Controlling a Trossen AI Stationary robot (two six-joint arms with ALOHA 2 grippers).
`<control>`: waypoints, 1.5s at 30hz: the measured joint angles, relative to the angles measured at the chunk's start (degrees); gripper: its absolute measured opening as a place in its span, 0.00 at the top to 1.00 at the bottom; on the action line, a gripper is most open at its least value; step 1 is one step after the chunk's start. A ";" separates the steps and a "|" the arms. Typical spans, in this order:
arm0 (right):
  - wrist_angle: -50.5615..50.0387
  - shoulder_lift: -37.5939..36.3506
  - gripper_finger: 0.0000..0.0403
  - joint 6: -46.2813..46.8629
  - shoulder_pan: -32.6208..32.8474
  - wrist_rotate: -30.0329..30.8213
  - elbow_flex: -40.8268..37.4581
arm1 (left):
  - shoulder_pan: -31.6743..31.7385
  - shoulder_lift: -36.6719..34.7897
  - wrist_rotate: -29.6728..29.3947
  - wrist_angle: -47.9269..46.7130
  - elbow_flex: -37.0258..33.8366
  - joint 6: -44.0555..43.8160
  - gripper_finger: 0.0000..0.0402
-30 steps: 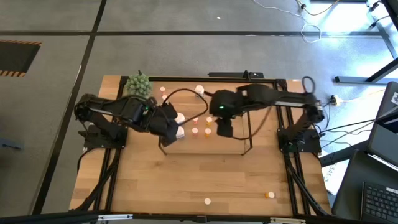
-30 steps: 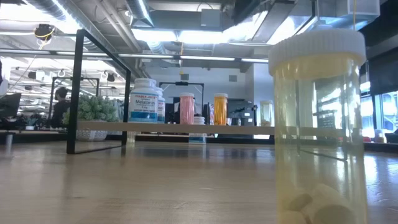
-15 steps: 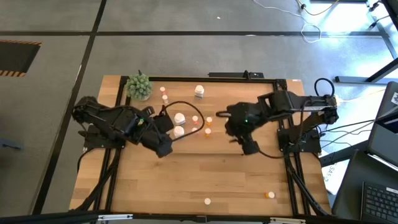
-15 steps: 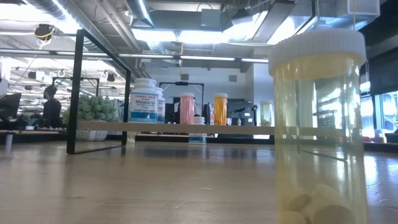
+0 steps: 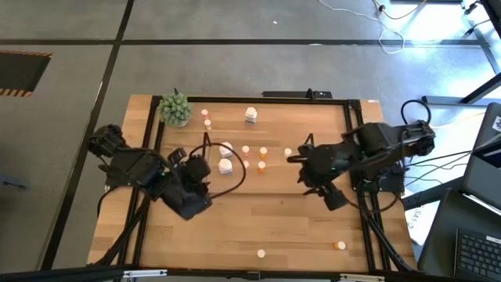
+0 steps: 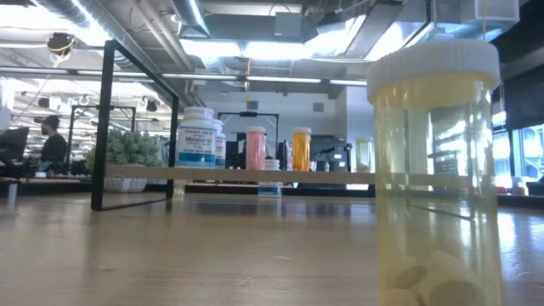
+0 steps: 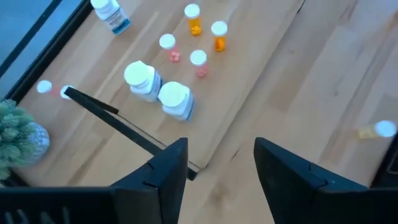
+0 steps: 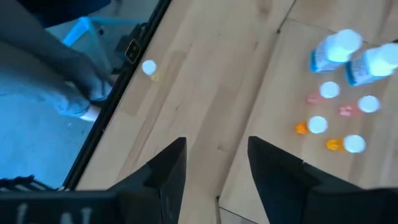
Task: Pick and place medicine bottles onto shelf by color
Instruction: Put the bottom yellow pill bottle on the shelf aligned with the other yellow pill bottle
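**Arms drawn back from the shelf, bottles still on the table**

Both arms have pulled away from the shelf [image 5: 270, 168] since a second ago: earlier they reached over it, now they hang at its two sides. Left gripper [image 7: 214, 165] is near the shelf's left end with its fingers apart and nothing between them. Right gripper [image 8: 211, 165] is off the shelf's right end, also spread and empty.

On the shelf base stand two white bottles [image 5: 225, 157], and beside them small pink and orange bottles [image 5: 262, 154]. One more white bottle [image 5: 250, 115] stands behind the shelf, well to the right of the plant [image 5: 175, 108]. A cream bottle [image 5: 261, 253] and an orange bottle [image 5: 340, 245] wait well in front of the shelf, at the near table edge.

I judge these risks: the bottles on the shelf stand close together, so a gripper coming in with another bottle may knock a neighbour over. The thin wire frame can also catch a finger. The far bottles need a long reach, and a poor grip on such a small bottle may let it roll.
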 joint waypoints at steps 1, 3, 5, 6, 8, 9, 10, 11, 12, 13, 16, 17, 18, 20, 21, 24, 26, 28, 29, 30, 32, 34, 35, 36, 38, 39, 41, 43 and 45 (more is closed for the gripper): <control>-0.26 -0.64 0.57 0.66 0.63 0.13 0.01 | -0.63 0.09 -0.56 0.40 0.00 -0.82 0.56; -0.65 -2.02 0.57 1.83 2.16 0.13 -0.41 | -1.77 0.19 -1.79 1.79 0.00 -2.01 0.56; -0.01 -4.05 0.57 3.06 3.70 0.22 -2.76 | -2.68 0.21 -3.23 3.26 0.00 -3.05 0.55; 0.50 -5.25 0.57 4.32 4.44 0.39 -4.57 | -2.98 0.21 -3.62 4.21 0.00 -3.54 0.55; 1.57 -8.04 0.57 7.22 5.75 0.64 -8.99 | -3.44 0.21 -3.62 5.79 0.00 -3.72 0.55; 2.74 -9.58 0.57 8.82 6.40 0.74 -11.58 | -3.66 0.21 -3.62 6.57 0.00 -3.72 0.55; 4.20 -11.23 0.57 10.49 7.04 0.81 -14.07 | -3.78 0.21 -3.66 7.36 0.00 -3.74 0.56; 5.61 -12.96 0.57 12.26 7.80 0.81 -16.67 | -3.86 0.21 -3.67 8.04 0.00 -3.73 0.55; 6.97 -14.65 0.57 14.15 8.67 0.80 -19.10 | -3.97 0.21 -3.65 8.43 0.00 -3.68 0.55; 8.10 -16.35 0.57 15.96 9.59 0.76 -21.44 | -3.99 0.21 -3.65 8.76 0.00 -3.64 0.56; 10.08 -20.85 0.57 22.59 12.67 0.62 -27.55 | -3.99 0.28 -3.67 8.94 0.00 -3.68 0.55; 10.19 -22.16 0.57 25.08 13.76 0.61 -29.35 | -3.95 0.50 -3.73 9.11 0.00 -3.66 0.55; 10.20 -23.38 0.57 27.84 14.79 0.61 -30.94 | -3.88 0.66 -3.78 9.33 0.00 -3.57 0.56; 10.16 -25.36 0.57 33.56 17.10 0.95 -34.03 | -3.91 0.79 -3.76 9.61 -0.02 -3.59 0.55; 10.29 -26.05 0.57 36.24 18.33 1.49 -35.48 | -3.92 0.97 -3.87 9.81 0.02 -3.60 0.55; 10.49 -26.98 0.57 42.17 21.99 2.51 -39.08 | -3.92 1.63 -4.06 10.77 0.00 -3.66 0.55; 10.91 -26.95 0.57 44.44 24.13 2.57 -41.01 | -3.92 2.35 -3.63 12.24 0.06 -3.56 0.56; 12.30 -26.87 0.57 45.86 25.92 3.08 -42.72 | -4.09 2.92 -3.03 13.63 0.03 -3.52 0.55; 13.75 -26.87 0.57 46.12 26.60 3.44 -43.54 | -4.33 3.44 -2.46 13.93 0.00 -3.50 0.56; 15.33 -26.87 0.57 46.22 27.19 3.62 -44.30 | -4.35 4.02 -1.99 15.08 0.02 -3.46 0.56; 17.84 -26.85 0.57 46.22 28.16 3.68 -45.22 | -4.69 4.98 -1.30 16.76 0.02 -2.73 0.55; 20.86 -26.87 0.57 46.23 28.69 3.72 -45.97 | -5.06 6.14 -1.01 17.79 0.02 -1.56 0.56; 21.95 -26.84 0.57 46.19 28.88 3.72 -46.29 | -5.15 6.55 -0.96 18.85 0.02 -0.72 0.56; 22.53 -26.83 0.57 46.11 28.96 3.72 -46.61 | -5.39 7.21 -0.96 19.40 0.02 -0.50 0.55; 23.89 -26.83 0.57 46.06 29.02 4.12 -47.19 | -5.58 8.57 -0.97 19.78 0.02 -0.37 0.55; 24.15 -26.83 0.57 46.07 29.02 4.89 -47.45 | -5.58 9.37 -0.81 20.36 0.02 -0.10 0.55; 23.89 -26.83 0.57 46.08 29.00 6.65 -47.81 | -5.43 11.03 0.57 21.56 0.02 2.03 0.56; 23.92 -26.80 0.57 46.18 28.99 8.44 -47.81 | -5.27 12.97 2.72 22.99 0.02 5.91 0.56; 24.15 -26.80 0.57 46.30 28.99 9.92 -47.81 | -5.01 14.98 3.68 24.62 0.02 9.94 0.56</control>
